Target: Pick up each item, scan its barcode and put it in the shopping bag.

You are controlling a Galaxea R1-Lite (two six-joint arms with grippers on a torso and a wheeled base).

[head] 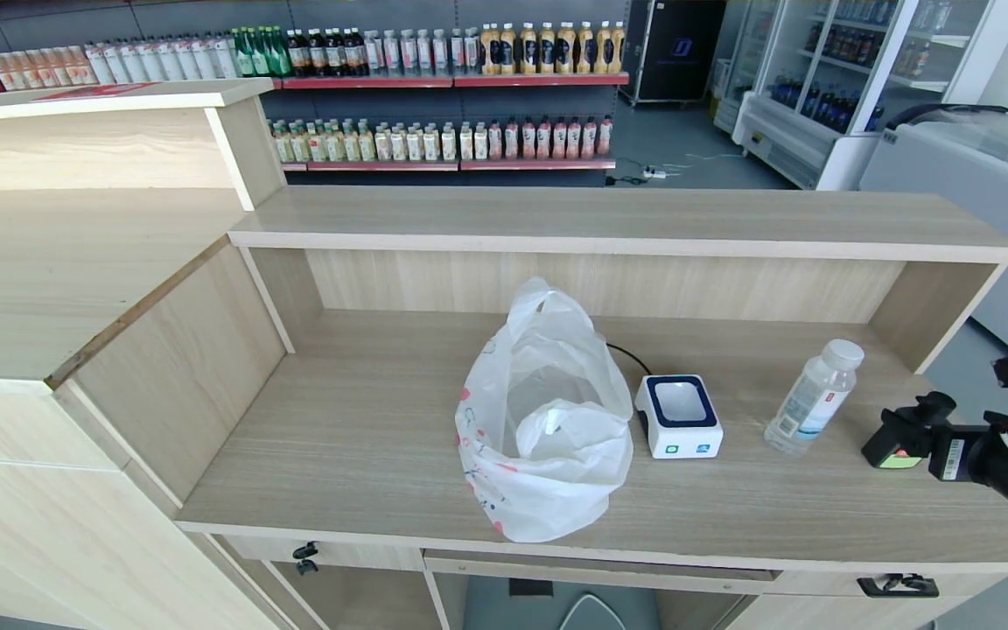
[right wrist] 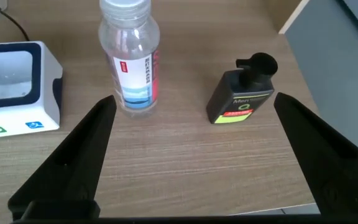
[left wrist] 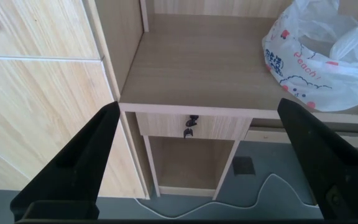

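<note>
At the counter's right end, our open right claw faces the black bottle beside the water bottle; left claw open too. We should centre on the black bottle's body, keeping any barcode uncovered.

Bright, even light falls from above, so the plastic bag and the water bottle throw only faint, soft shadows on the worktop, while the recess under it is dim. A pale sheen lies on the raised ledge behind them and on the freezer lid. In the head view straight edges bow toward the borders, and in the wrist views the left pincer and the right pincer show as flat black shapes against the lit wood.
</note>
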